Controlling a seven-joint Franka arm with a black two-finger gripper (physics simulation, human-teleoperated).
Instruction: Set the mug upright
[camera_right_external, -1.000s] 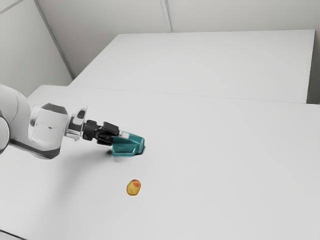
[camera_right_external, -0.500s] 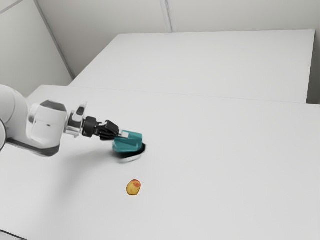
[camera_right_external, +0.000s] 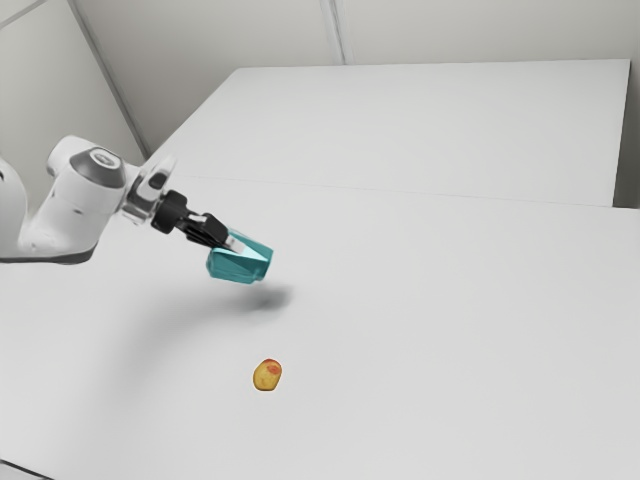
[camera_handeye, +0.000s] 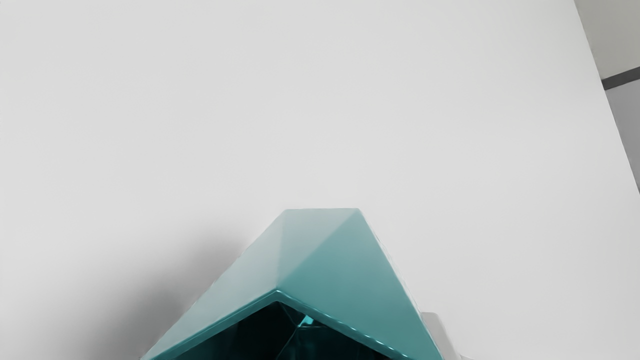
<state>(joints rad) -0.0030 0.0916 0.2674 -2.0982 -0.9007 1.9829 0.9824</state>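
My black gripper (camera_right_external: 232, 243) is left of centre in the exterior view, tilted downward and shut on the teal mug (camera_right_external: 240, 262). The mug hangs above the table, leaning, with its shadow on the surface beneath. In the wrist view the faceted mug (camera_handeye: 345, 265) has its dark open mouth facing the camera. A pale fingertip (camera_handeye: 440, 332) stands against the mug's side there; the other finger is hidden by the mug.
A yellow and red fruit (camera_right_external: 267, 375) lies on the white table (camera_right_external: 430, 340), toward the exterior view's bottom from the mug. Behind the table is another white surface (camera_right_external: 420, 130), with walls around it.
My gripper has risen and drawn back toward the exterior view's left, tilting further down. The mug has come up off the table with it, its shadow now apart from it.
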